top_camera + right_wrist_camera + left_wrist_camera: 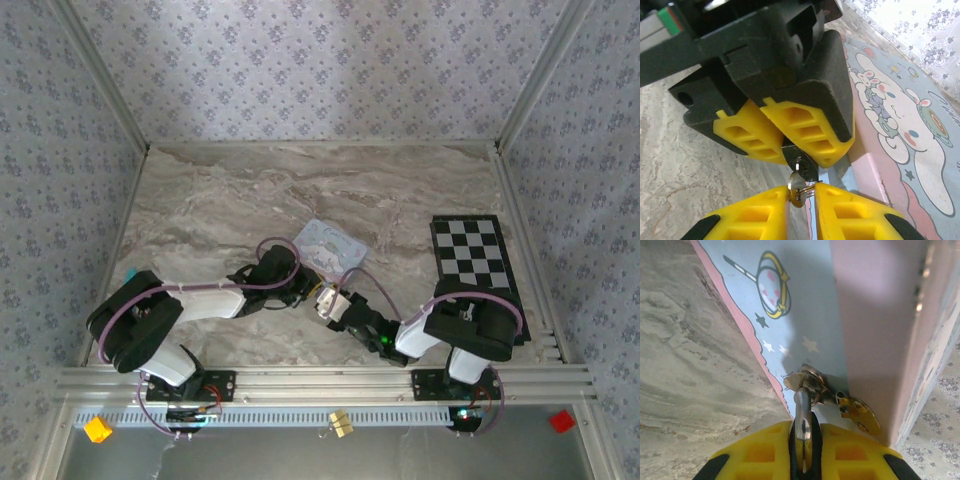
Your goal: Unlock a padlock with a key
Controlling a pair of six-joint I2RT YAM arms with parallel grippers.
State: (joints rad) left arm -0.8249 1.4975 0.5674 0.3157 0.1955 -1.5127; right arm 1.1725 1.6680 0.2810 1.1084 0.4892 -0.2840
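- Right wrist view shows the padlock (800, 164), keyhole facing 6 o'clock, key (797, 191) in; left wrist view, its metal loop (802, 422).
- Long axis 12-to-6.
- Your left hand (799, 150) pinches the padlock; your right hand (801, 197), still part open, is around the key.

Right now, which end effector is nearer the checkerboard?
Right. The right end effector sits left of the checkerboard; the left end effector is farther left, beyond it.

Shiny metal key (798, 189); matt stone-look table (220, 200)
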